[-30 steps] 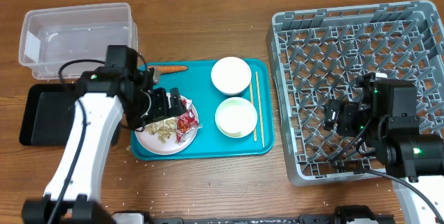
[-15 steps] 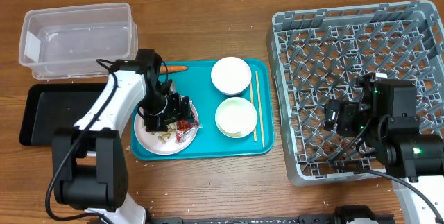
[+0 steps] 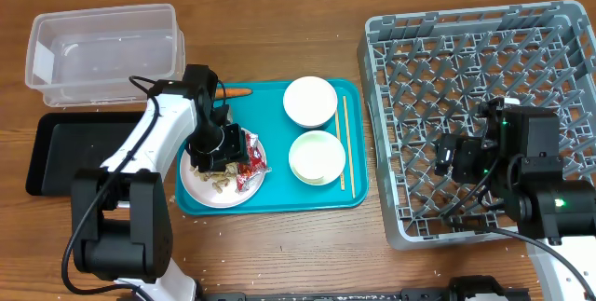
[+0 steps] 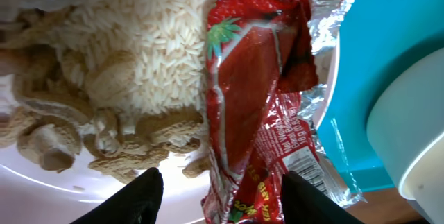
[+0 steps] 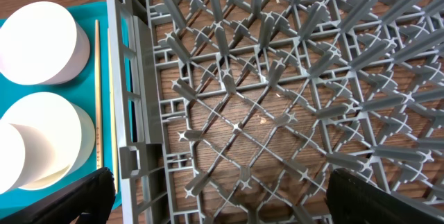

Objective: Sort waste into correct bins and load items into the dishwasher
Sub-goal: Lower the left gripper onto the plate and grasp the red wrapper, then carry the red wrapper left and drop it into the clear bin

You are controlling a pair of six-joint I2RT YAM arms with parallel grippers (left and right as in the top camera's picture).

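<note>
My left gripper (image 3: 223, 147) is open, low over the white plate (image 3: 197, 189) on the teal tray. In the left wrist view its fingers (image 4: 225, 200) straddle the lower end of a red and silver foil wrapper (image 4: 257, 113), which lies beside peanut shells (image 4: 111, 148) and white rice (image 4: 152, 37). The wrapper also shows in the overhead view (image 3: 250, 169). My right gripper (image 3: 449, 157) is open and empty above the grey dish rack (image 3: 484, 59); its fingers (image 5: 222, 196) frame the lattice floor (image 5: 263, 99).
Two white bowls (image 3: 310, 101) (image 3: 317, 157), chopsticks (image 3: 343, 143) and a carrot (image 3: 235, 92) lie on the teal tray (image 3: 279, 200). The clear tub (image 3: 102, 54) stands at the back left, with the black tray (image 3: 65, 152) in front of it.
My left arm has dropped down toward the plate, bringing its open gripper close over the wrapper. The right arm has not moved.
</note>
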